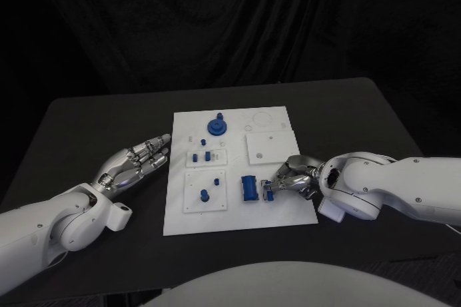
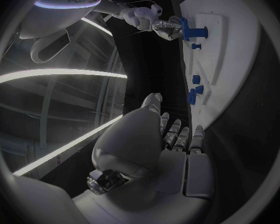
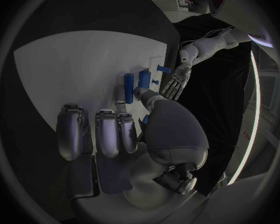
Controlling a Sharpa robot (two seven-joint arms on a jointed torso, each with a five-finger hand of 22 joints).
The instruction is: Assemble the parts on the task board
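A blue part [image 1: 250, 188], a short bar, lies near the lower right of the white board [image 1: 288, 217], at about five o'clock from the board's middle. Its long axis runs from twelve to six o'clock in the head view, along the board's long side. I cannot tell one end from the other.

Just beside it, toward three o'clock, sits a smaller blue piece [image 1: 268, 193], right under the fingers of my right hand [image 1: 293, 180]. The fingers curl down over it and seem to touch or pinch it, but I cannot tell if they truly have hold of it.

Several parts look seated already, as I judge it: a blue gear [image 1: 218, 126] at twelve o'clock on the board, small pegs [image 1: 204, 156] on a plate near the middle, and a peg [image 1: 204, 196] on the plate at seven o'clock. The bar and the small piece seem still loose, so the job looks partly done.

My left hand [image 1: 139, 162] hovers over the black counter [image 1: 86, 130] at nine o'clock, just off the board's edge, fingers stretched apart and holding nothing.
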